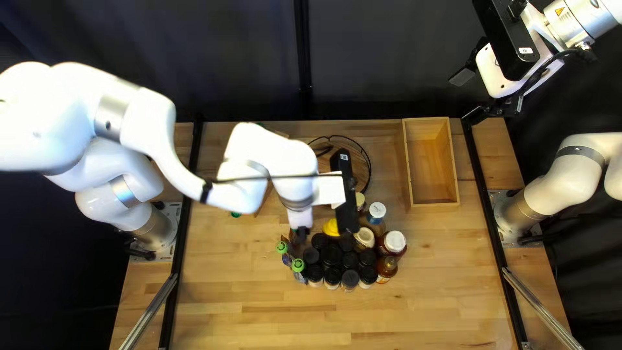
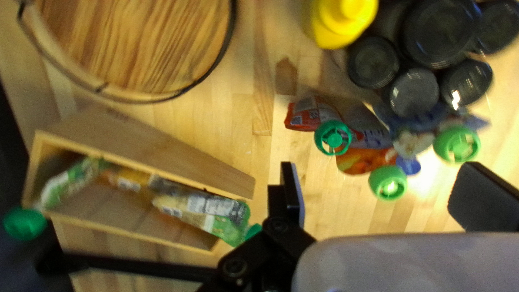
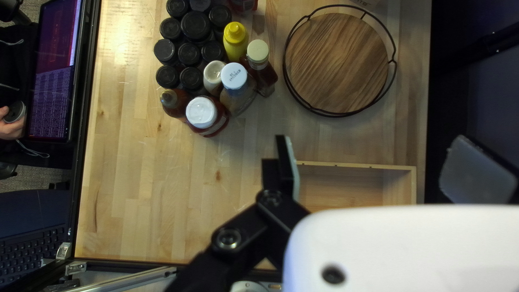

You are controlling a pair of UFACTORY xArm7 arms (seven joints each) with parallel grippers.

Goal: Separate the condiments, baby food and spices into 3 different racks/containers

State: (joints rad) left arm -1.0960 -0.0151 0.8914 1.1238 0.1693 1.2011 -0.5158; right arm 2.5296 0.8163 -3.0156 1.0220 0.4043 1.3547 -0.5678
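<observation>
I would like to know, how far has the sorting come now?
Done: some pouches lie in one box.
In hand: nothing; left gripper and right gripper are open.
Remaining: at least three green-capped pouches, the black-lidded jars and the bottles stand together on the table, so spices and condiments look unsorted.

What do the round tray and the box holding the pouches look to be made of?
Round tray: wood, apparently satin, by its bold streaked grain; its thin black rail looks like painted metal wire. Box: pale, fairly matte wood, by its tan colour and bare board edges.
</observation>
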